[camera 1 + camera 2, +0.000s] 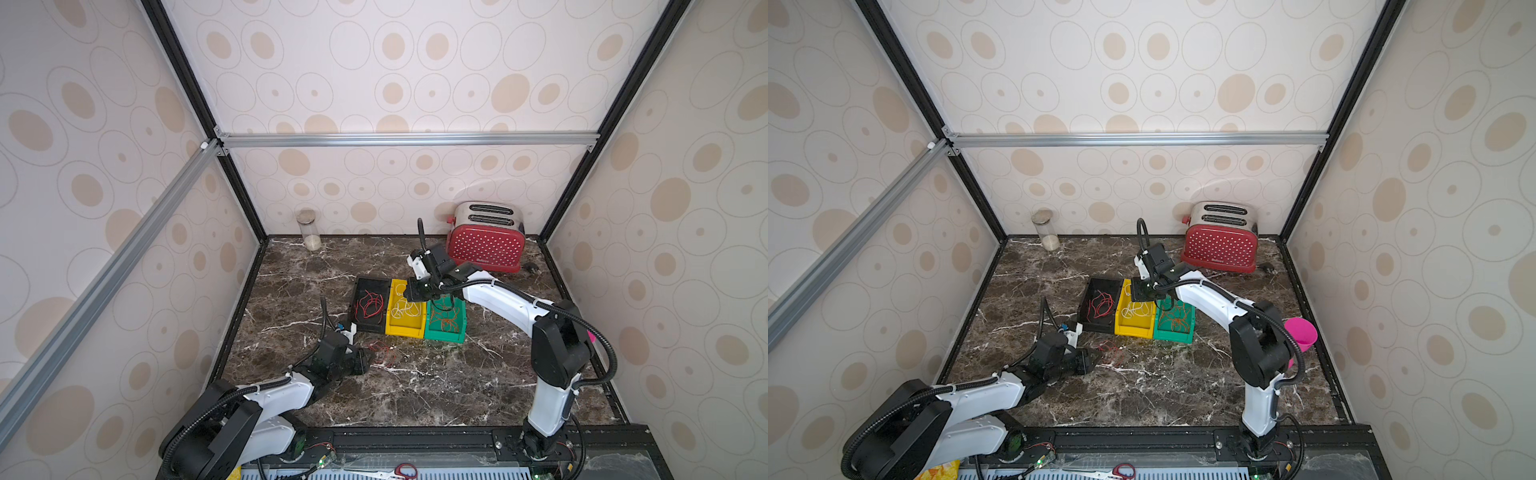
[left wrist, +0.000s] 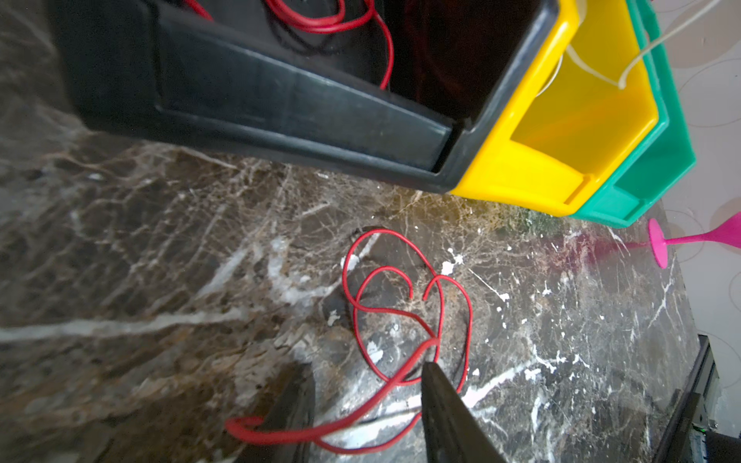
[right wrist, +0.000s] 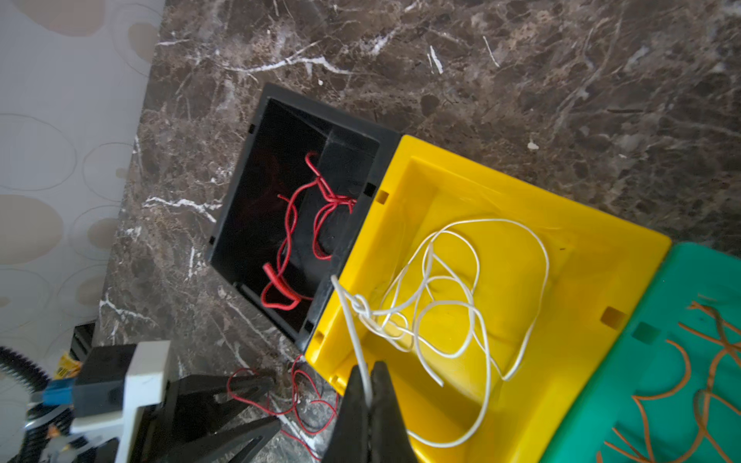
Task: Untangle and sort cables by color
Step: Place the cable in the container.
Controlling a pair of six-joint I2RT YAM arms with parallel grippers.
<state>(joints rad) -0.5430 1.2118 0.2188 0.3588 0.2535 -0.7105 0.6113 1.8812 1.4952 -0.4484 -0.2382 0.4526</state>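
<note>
A loose red cable (image 2: 401, 300) curls on the marble in front of three bins, also visible in a top view (image 1: 384, 353). My left gripper (image 2: 365, 373) is open low over it, one strand running across between the jaws. Side by side stand the black bin (image 1: 357, 324) with red cables (image 3: 288, 232), the yellow bin (image 1: 405, 330) with white cables (image 3: 363, 308), and the green bin (image 1: 446, 334) with orange cables (image 1: 444, 318). Above the yellow bin's front corner, my right gripper (image 3: 367, 371) is shut on a white cable that rises from the bin.
A red dotted toaster (image 1: 486, 241) stands at the back right and a glass jar (image 1: 309, 228) at the back left. A pink cup (image 1: 1300, 332) sits by the right wall behind the right arm. Scissors (image 1: 405, 471) lie beyond the front edge.
</note>
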